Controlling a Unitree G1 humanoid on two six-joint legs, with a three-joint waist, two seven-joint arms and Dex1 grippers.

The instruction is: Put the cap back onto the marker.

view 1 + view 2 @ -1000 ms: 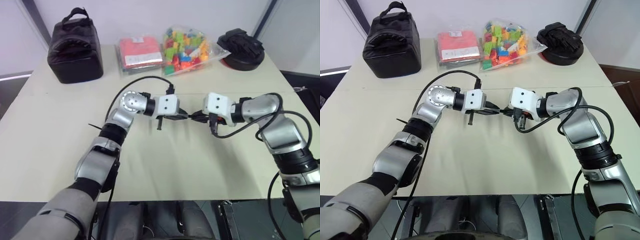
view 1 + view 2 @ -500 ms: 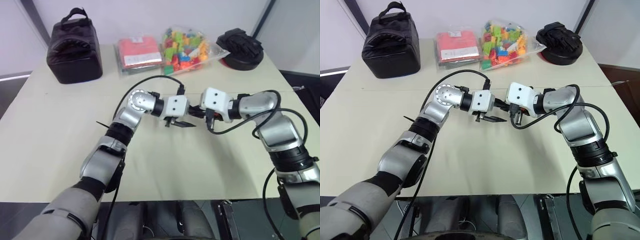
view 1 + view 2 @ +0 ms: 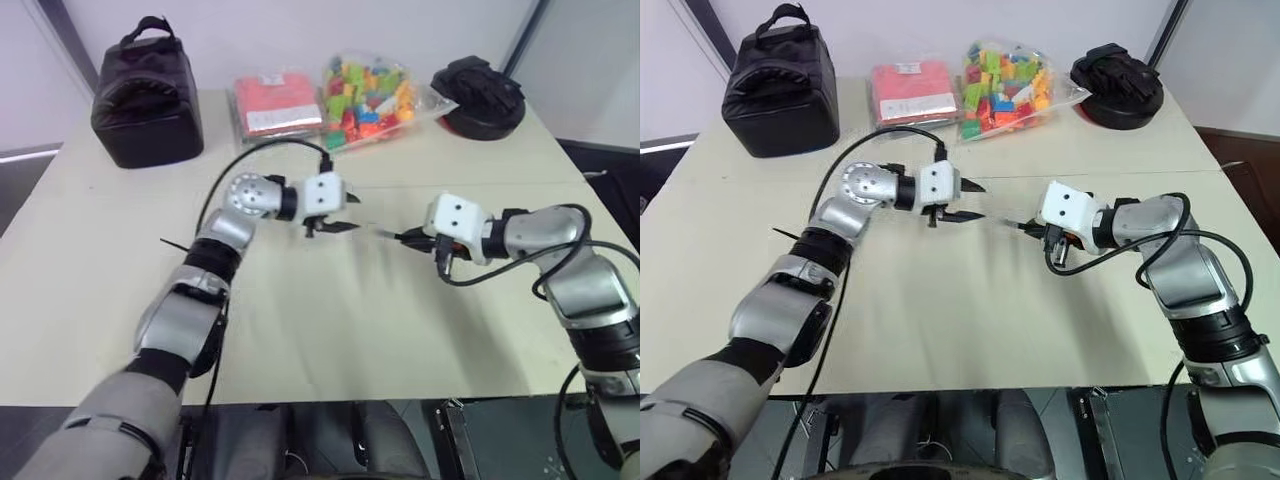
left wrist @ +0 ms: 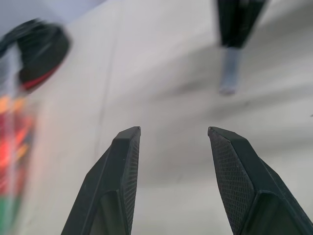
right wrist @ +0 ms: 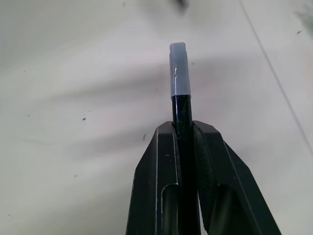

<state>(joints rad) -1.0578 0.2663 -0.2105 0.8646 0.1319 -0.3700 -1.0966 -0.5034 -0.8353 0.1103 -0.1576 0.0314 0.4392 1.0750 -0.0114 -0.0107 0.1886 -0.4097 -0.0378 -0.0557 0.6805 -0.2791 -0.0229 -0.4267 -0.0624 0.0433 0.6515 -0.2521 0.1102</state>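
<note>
1. Marker [image 5: 184, 125] — clamped in the right gripper [image 5: 185, 128], jaws shut on its black barrel; grey cap [image 5: 179, 76] seated on the projecting end.
2. Long axis runs straight out past the fingertips, towards the left gripper [image 3: 340, 212].
3. Left gripper — jaws parted, empty, well apart from the cap.
4. Judgement: capping appears complete.
</note>
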